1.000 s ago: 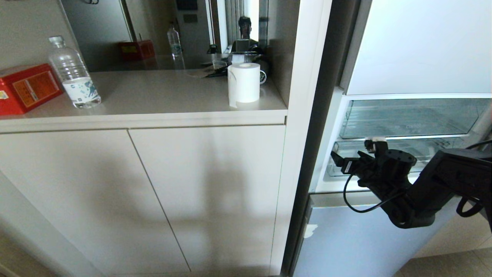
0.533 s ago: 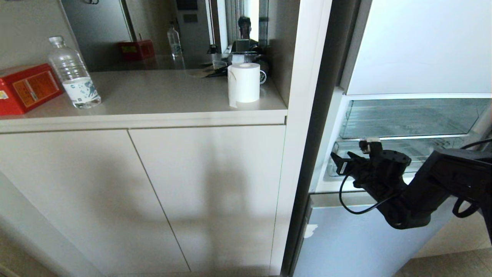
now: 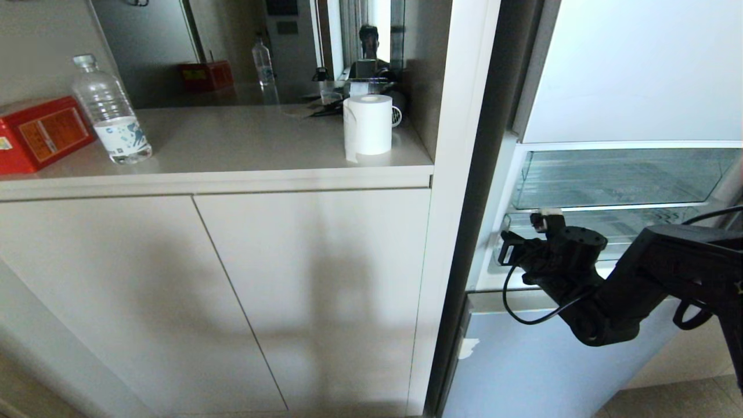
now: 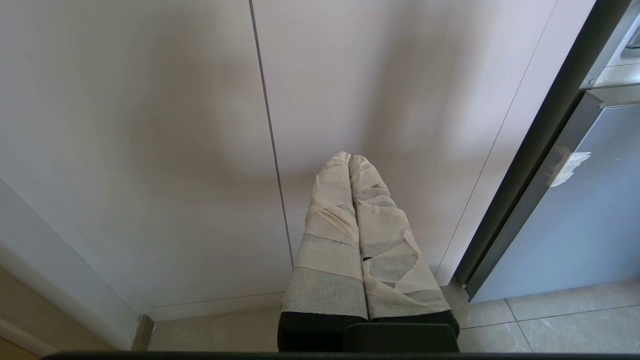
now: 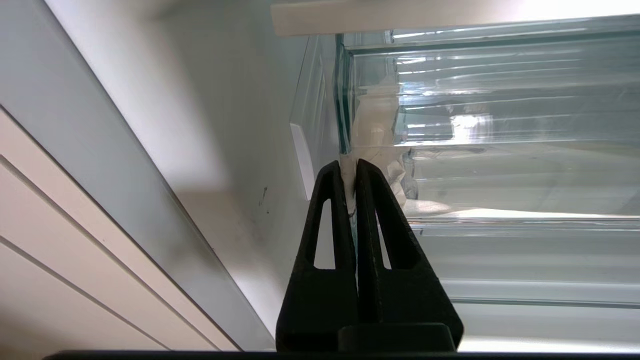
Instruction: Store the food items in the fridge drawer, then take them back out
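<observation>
Beige cabinet (image 3: 232, 278) with a counter sits left of the open fridge; on the counter are a water bottle (image 3: 110, 113), a red box (image 3: 40, 133) and a paper roll (image 3: 367, 125). Right gripper (image 5: 350, 167) is at the lower fridge drawer (image 5: 500, 165), its fingers pinched together on the white tape at the drawer's front corner. Left gripper (image 4: 350, 159) is parked before the cabinet doors, taped fingers pressed together, empty. No fruit visible.

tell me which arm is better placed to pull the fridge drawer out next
Right. The right gripper is shut on the taped front corner of the fridge drawer. The left gripper is shut, down by the cabinet doors.
</observation>
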